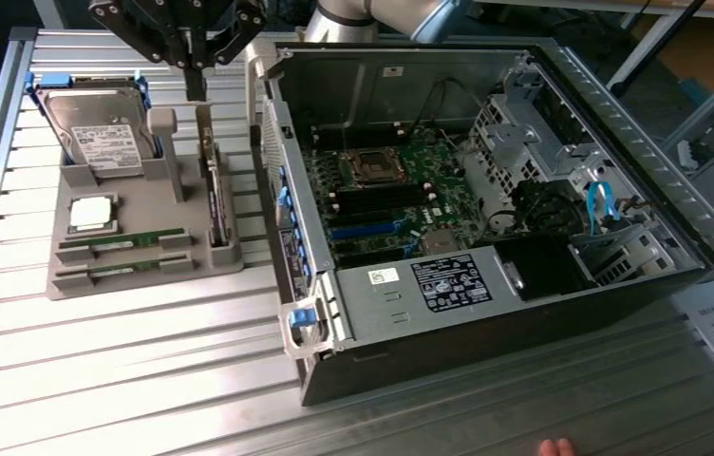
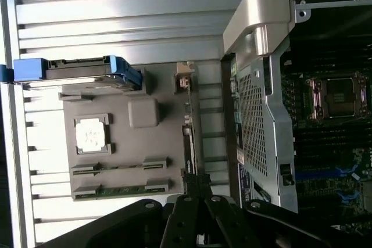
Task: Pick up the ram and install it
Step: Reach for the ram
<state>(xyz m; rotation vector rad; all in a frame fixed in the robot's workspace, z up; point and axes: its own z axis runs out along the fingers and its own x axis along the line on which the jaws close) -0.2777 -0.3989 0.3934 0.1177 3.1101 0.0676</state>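
Two slim green ram sticks lie in slots at the near end of a grey holder tray; the wrist view shows them too. My gripper hangs above the tray's far end, near a grey post and the far tip of the dark expansion card. Its fingers are shut with nothing between them. In the wrist view the gripper sits over the card. The open computer case lies to the exterior view's right, its motherboard exposed.
The tray also holds a hard drive in a blue frame and a square silver processor. Everything rests on a slatted metal table. The case's side wall stands close beside the tray. Fingertips of a person's hand show at the near edge.
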